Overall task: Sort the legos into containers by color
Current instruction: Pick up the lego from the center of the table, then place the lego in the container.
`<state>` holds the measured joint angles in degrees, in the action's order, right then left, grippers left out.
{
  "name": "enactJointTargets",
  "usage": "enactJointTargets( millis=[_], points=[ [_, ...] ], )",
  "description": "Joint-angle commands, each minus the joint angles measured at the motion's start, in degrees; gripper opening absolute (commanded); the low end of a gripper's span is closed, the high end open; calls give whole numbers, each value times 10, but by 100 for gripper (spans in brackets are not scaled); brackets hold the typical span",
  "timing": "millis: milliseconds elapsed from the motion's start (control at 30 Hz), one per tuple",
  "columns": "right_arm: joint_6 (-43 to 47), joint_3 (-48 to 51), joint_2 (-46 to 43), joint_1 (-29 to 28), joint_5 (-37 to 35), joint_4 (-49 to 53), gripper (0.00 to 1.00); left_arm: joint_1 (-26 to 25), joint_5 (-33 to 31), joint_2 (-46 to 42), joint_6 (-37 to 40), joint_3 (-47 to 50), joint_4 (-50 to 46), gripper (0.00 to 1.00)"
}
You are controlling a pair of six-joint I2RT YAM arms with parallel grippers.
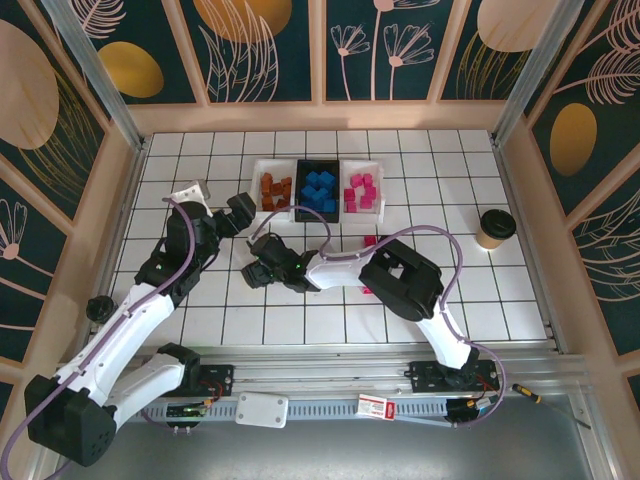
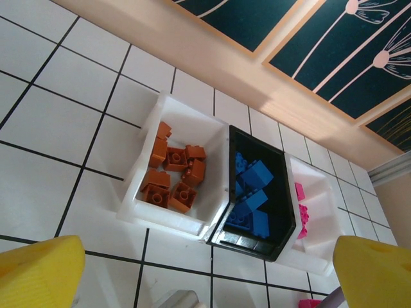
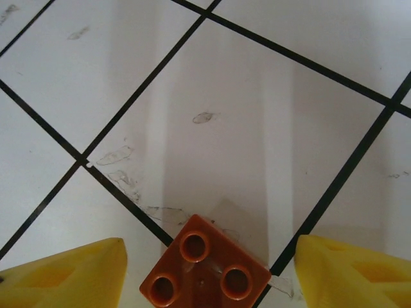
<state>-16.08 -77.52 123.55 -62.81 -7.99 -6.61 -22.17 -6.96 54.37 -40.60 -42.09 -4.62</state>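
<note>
Top: right gripper (image 1: 258, 268) reaches leftward, with the orange-brick bin (image 1: 273, 190) beyond it. The left gripper (image 1: 240, 212) is nearer that bin. Red label (image 1: 373, 407) unreadable.
Left wrist: fingers (image 2: 38, 273) spread, empty, bin ahead-left.
Right wrist: orange brick (image 3: 205, 274) centred between parted fingers (image 3: 64, 276), untouched, corner-on. Long axis cropped.

Top external: high, near edge, looking down over whole tiled table (image 1: 240, 322). Left wrist: oblique, mid-range toward bins (image 2: 250, 247), shared with top. Right wrist: close-up, facing down at table surface.
</note>
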Motion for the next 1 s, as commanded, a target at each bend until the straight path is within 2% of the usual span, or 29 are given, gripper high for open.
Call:
enactJointTargets(
  millis=[0,133,267,467,567,733,967],
  points=[
    [13,-21,27,-4,-49,38,65,-2,-13,-2,-7,4,-10,99],
    [17,-12,22,-4,-56,31,49,-1,-12,2,-4,2,-12,99],
    [24,34,-21,1,-58,-1,32,-2,-16,3,0,5,-15,98],
    [21,128,-140,26,-36,-54,26,-2,-39,-3,1,27,-27,99],
    [26,139,-191,45,-16,-59,25,-2,-47,-4,-2,41,-32,99],
    [36,71,-191,97,30,-42,25,-2,-45,-9,-14,72,-28,99],
    [44,-148,-49,154,85,28,25,-2,-28,-12,-25,106,-11,99]
  ],
)
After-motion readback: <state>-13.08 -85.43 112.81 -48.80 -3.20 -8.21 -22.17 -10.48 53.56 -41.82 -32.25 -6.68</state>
